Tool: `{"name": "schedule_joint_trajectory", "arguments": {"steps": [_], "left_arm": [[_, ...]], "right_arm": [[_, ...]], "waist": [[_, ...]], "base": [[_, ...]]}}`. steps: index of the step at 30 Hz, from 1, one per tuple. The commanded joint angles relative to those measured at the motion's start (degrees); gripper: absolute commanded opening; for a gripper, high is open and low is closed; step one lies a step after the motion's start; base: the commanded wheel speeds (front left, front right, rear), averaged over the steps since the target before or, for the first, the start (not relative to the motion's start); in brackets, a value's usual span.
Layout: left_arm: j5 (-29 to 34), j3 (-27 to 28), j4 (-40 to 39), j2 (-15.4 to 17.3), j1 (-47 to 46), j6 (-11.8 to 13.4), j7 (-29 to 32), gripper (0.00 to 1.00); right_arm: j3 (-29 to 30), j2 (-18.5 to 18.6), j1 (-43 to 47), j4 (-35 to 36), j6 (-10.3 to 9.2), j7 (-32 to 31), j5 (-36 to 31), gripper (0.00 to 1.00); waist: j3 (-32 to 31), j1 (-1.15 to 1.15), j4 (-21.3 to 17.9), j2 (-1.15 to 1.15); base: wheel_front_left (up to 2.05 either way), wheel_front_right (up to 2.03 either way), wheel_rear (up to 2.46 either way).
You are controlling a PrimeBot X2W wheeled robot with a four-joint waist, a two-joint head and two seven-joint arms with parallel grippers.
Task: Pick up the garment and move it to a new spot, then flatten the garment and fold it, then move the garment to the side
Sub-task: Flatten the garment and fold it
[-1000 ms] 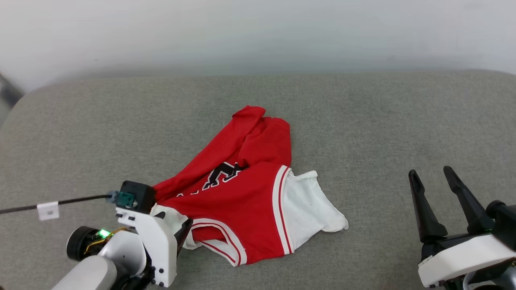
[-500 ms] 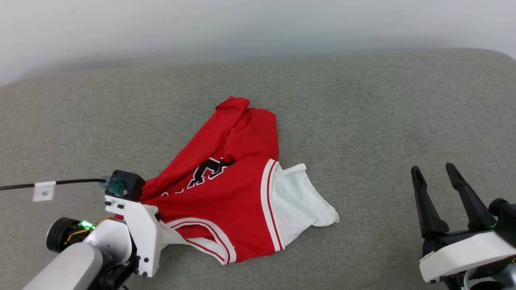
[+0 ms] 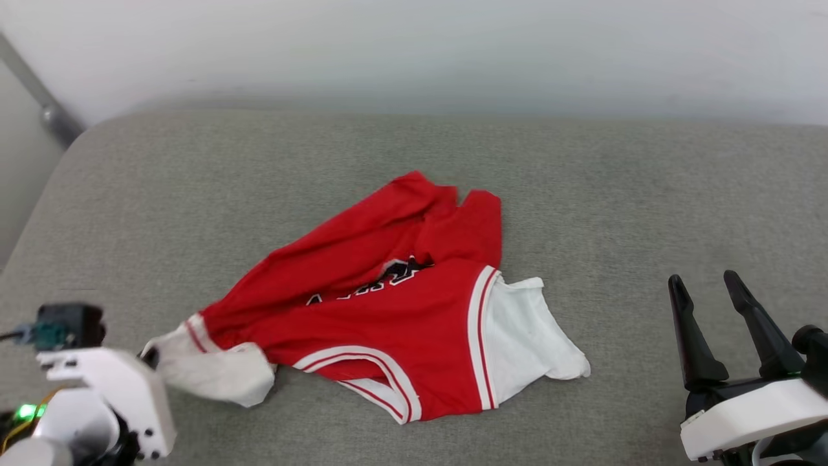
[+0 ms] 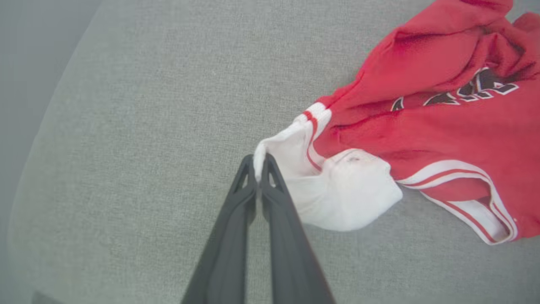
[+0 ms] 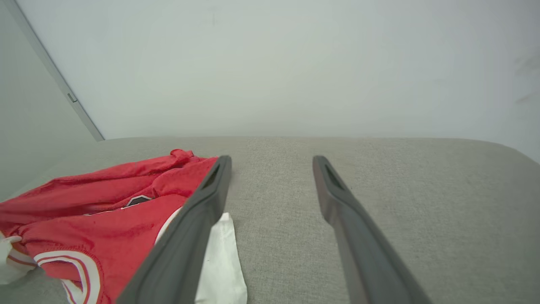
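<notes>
From my head, the red shirt lies rumpled near the middle of the grey bench. One white sleeve is spread flat toward my right side. The other sleeve is drawn out toward my left, where my left fingers meet its end. Most of those fingers is hidden behind my own white wrist housing. My right fingers stand at the lower right, spread wide with nothing between them, well apart from the shirt.

From my left wrist, my left fingers are pressed together and pinch the edge of the white sleeve right at their tips. The rest of that sleeve bunches just beside them on the bench. The red body of the shirt runs off toward the upper right of this view, with black letters edged in white across it. The striped collar curves at the lower right.

From my right wrist, my right fingers are spread, with bare bench between and beyond them. The shirt sits to the left in this view, and the tip of its white sleeve shows just beside one finger — I cannot tell whether they touch. A pale wall rises behind the bench.
</notes>
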State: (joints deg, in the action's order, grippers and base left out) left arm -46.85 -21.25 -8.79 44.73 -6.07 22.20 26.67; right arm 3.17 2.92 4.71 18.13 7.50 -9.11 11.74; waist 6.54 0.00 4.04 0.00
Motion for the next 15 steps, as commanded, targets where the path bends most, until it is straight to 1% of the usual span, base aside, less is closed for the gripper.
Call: {"name": "schedule_joint_trajectory", "arguments": {"steps": [1,3,5,7,13,14,15], "left_arm": [[-1.97,1.72,1.35,-0.27,3.01,0.52,-1.43,0.0],[-4.36,2.82,3.3,-1.37,4.98,-0.29,-2.42,0.0],[-5.75,3.43,6.1,-2.2,5.7,-1.62,-3.43,0.0],[-7.12,3.92,9.38,-3.72,5.3,-3.01,-4.75,0.0],[-7.99,2.66,19.65,-7.19,2.33,-6.82,-6.88,0.0],[-8.56,2.44,21.05,-8.12,1.81,-7.44,-7.02,0.28],[-8.67,2.18,22.41,-8.96,1.45,-8.0,-7.32,0.64]], "right_arm": [[-0.09,-0.07,0.01,0.29,-0.02,-0.13,0.29,1.0],[-0.19,-0.06,-0.44,0.41,-0.02,-0.23,0.3,1.0],[-0.54,-0.06,-1.06,0.5,-0.02,-0.5,0.21,1.0],[-0.76,-0.06,-1.43,0.64,-0.02,-0.72,-0.03,1.0],[-0.59,-0.06,-2.52,0.43,-0.02,-0.92,-0.11,1.0],[-0.53,-0.06,-2.57,0.36,-0.02,-0.78,-0.15,1.0],[-0.37,-0.06,-2.52,0.23,-0.02,-0.72,-0.08,1.0]], "waist": [[0.04,0.0,1.07,0.0],[0.62,0.0,1.38,0.0],[1.29,0.0,1.25,0.0],[2.14,0.0,0.82,0.0],[4.29,0.0,-1.07,0.0],[4.33,0.0,-1.25,0.0],[4.31,0.0,-1.45,0.0]], "base": [[0.0,0.0,0.0],[0.0,0.0,0.0],[0.0,0.0,0.0],[0.0,0.0,0.0],[0.0,0.0,0.0],[0.0,0.0,0.0],[0.0,0.0,0.0]]}}
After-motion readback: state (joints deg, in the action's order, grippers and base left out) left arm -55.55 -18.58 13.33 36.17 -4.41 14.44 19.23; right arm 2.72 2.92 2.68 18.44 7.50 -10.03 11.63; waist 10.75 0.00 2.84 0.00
